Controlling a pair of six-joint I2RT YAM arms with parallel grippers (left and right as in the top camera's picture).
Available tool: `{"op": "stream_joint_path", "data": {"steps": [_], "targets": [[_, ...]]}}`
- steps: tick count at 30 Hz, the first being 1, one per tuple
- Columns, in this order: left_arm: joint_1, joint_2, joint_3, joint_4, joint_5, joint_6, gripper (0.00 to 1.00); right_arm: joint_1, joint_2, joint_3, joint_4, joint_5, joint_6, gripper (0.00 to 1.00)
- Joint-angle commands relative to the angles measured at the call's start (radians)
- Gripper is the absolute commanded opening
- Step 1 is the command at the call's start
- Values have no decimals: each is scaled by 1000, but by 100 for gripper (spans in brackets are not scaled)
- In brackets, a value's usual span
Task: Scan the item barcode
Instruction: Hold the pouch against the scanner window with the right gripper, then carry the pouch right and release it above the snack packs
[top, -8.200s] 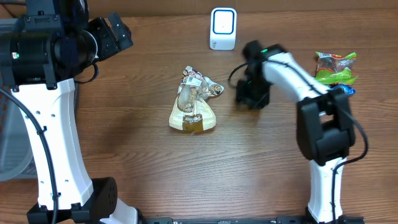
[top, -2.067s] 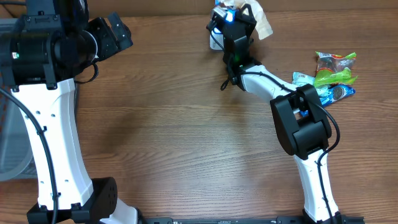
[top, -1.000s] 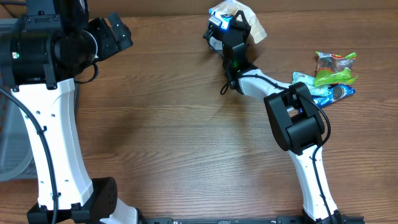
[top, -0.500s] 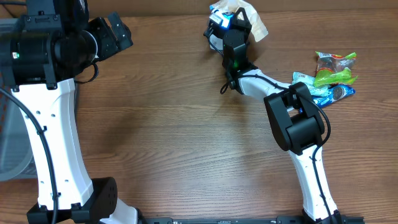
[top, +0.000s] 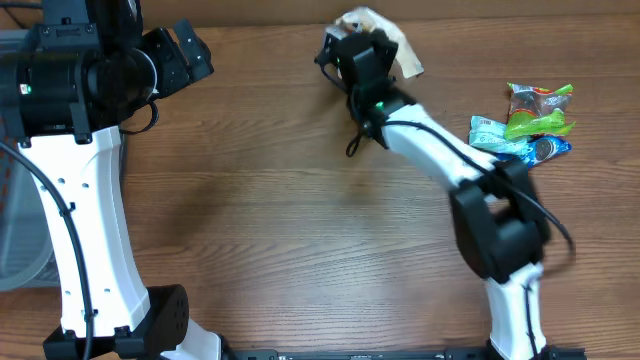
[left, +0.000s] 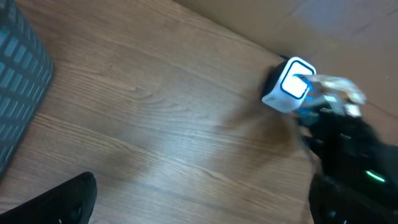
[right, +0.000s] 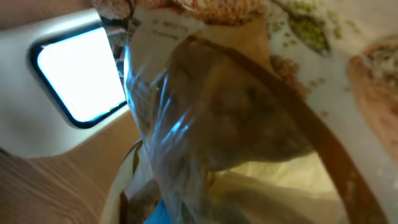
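At the far edge of the bench, my right gripper (top: 366, 40) is clamped tight on the snack bag (top: 398, 40), a clear pouch with a printed paper top. It holds the bag up close in front of the lit window of the white barcode scanner (left: 289, 86). From my right wrist the crinkled film fills the view, just beside the scanner's glowing pane; whether the two touch I cannot tell. My left gripper (top: 186, 48) hangs near the bench's far left corner, jaws spread wide with nothing between them, well apart from the scanner. A heap of bright snack packets (top: 525, 125) lies near the right edge. A grey ribbed bin (left: 18, 93) stands off the left edge.
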Motion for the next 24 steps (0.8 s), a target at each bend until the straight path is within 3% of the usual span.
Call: {"op": "stream_joint_path", "data": {"steps": [1,4,8,10,17,23,24], "targets": [[0,1,0,2,-6,-10,100,15,-254,19,-166,-119,302,4],[0,1,0,2,-6,-10,100,18,-373,19,-375,-252,568,4],[0,1,0,2,-6,-10,100,-48,-514,19,-658,-498,1118,4],[0,1,0,2,-6,-10,100,-120,-541,19,-755,-620,1240,4],[0,1,0,2,-6,-10,100,-592,-509,6,-969,-995,1310,4],[0,1,0,2,-6,-10,100,-856,-402,-95,-911,-1113,1328,4],[0,1,0,2,-6,-10,100,-873,-377,-114,-887,-1113,1334,9]]}}
